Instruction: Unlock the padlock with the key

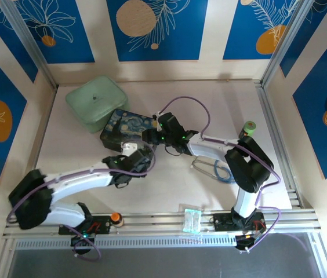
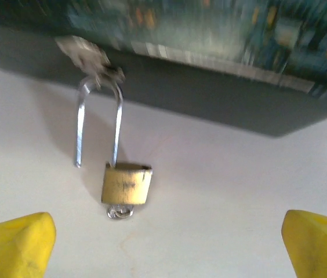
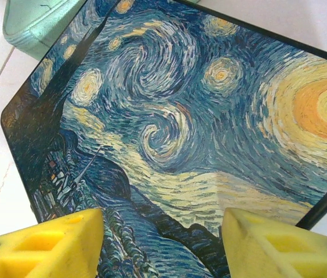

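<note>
The padlock (image 2: 127,183) lies on the pale desk (image 2: 221,191) just in front of the starry-night painted box (image 3: 186,127), seen close in the left wrist view. Its brass body rests flat, and its thin silver shackle (image 2: 98,110) reaches up to the box's small metal clasp (image 2: 88,55) and hooks through it. The shackle's right leg enters the top of the body, while the left leg ends free on the desk beside the body, so the lock looks open. A small silvery piece, the key (image 2: 119,212), pokes out from the body's lower edge; the view is too blurred to make out its shape.

The left pincer (image 2: 163,252) is near the padlock with its yellow fingertips (image 2: 13,243) spread wide, one to each side of the lock and well apart from it, pinching nothing. The right pincer (image 3: 160,249) is over the box's painted lid, its yellow fingertips (image 3: 47,243) likewise spread and holding nothing; whether they touch the lid cannot be told.

Behind the box, touching or just beside its far corner, sits a mint-green lidded case (image 1: 97,103). To the right of the box, near the right arm, a bent silver metal piece (image 1: 205,166) lies on the desk joined to a blue cable (image 1: 225,174).
</note>
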